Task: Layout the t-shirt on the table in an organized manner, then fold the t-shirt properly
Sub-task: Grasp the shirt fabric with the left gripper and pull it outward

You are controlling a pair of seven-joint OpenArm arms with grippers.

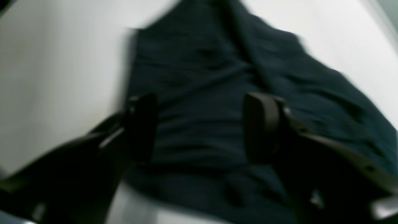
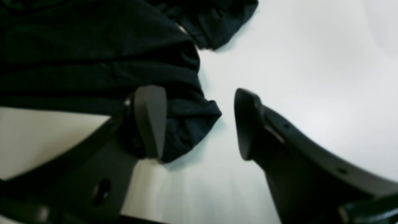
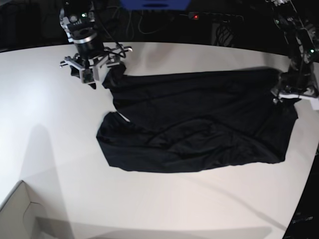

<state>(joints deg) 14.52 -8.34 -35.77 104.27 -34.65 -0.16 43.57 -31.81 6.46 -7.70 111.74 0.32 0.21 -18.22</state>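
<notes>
T-shirt [image 3: 199,124] flat, both hands open

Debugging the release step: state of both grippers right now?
Left gripper: open, over the t-shirt, holding nothing.
Right gripper: open, at a shirt corner, holding nothing.

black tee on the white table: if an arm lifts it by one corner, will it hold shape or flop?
Probably flops. The t-shirt lies in soft creases and folds, so it likely drapes from whatever point is pinched. It looks thin and flat on the table, so probably light for its spread. On that smooth tabletop, a push would likely bunch it instead of sliding it whole.
</notes>
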